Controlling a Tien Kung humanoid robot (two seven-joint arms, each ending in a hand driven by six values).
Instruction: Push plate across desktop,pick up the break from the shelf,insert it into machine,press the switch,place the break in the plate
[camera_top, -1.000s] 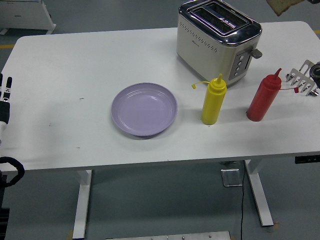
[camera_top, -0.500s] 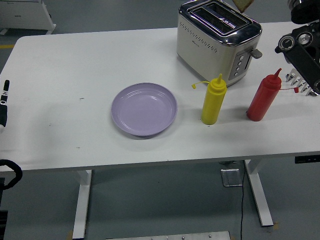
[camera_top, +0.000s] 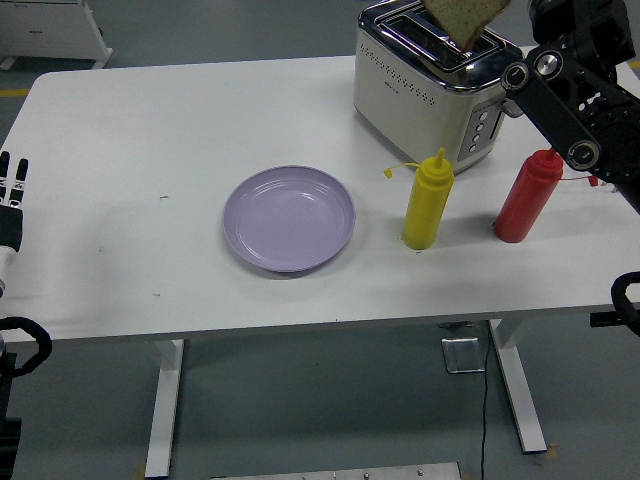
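A brown bread slice (camera_top: 465, 20) hangs at the top edge, its lower corner just above the slots of the silver toaster (camera_top: 425, 95). My right hand (camera_top: 537, 12) is shut on it from the right, mostly cut off by the picture's top; its black arm (camera_top: 565, 100) crosses down to the right edge. The toaster's lever (camera_top: 513, 107) sits on its right end face. The lilac plate (camera_top: 288, 218) lies empty at the table's middle. My left hand (camera_top: 10, 195) rests open at the left edge.
A yellow squeeze bottle (camera_top: 428, 200) and a red squeeze bottle (camera_top: 527, 197) stand upright in front of the toaster, right of the plate. The bread rack at the far right is hidden behind my right arm.
The bread slice has moved left and down from the top right corner to above the toaster's slots. My right arm has swung in and now covers the rack. The left hand shifted slightly.
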